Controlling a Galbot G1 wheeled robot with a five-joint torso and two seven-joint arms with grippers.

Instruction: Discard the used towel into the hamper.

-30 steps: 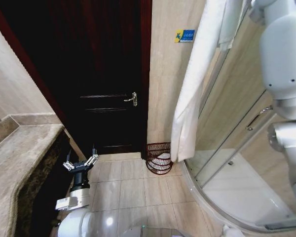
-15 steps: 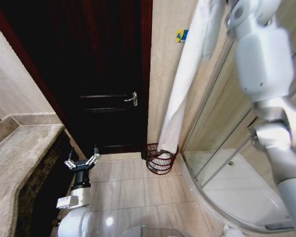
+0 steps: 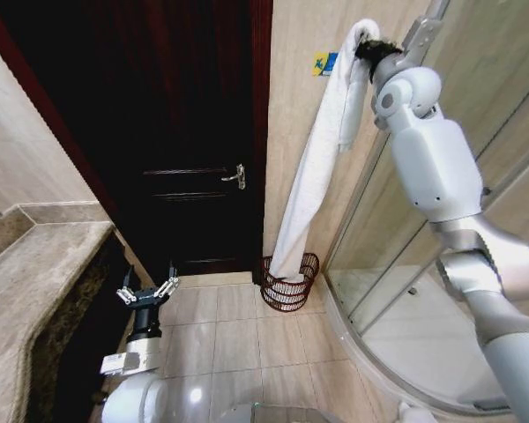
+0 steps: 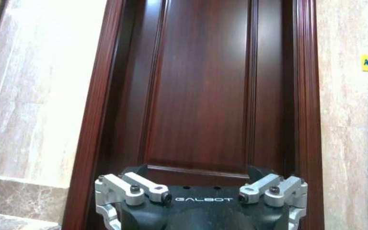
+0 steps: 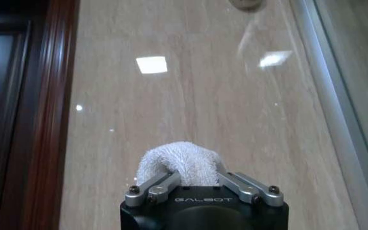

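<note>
Now a robot holds a white towel high above a floor hamper in a tiled bathroom.

Nearest, the left gripper idles low beside the stone counter, fingers spread wide and empty, facing the dark wooden door. Farther off, the right gripper is raised high, pinching the towel by its top fold. The cloth hangs long, its tail seemingly resting inside the hamper against the wall, though the rim hides the end. Released from here, the upper length could drape over the rim and slide onto the floor.
</note>
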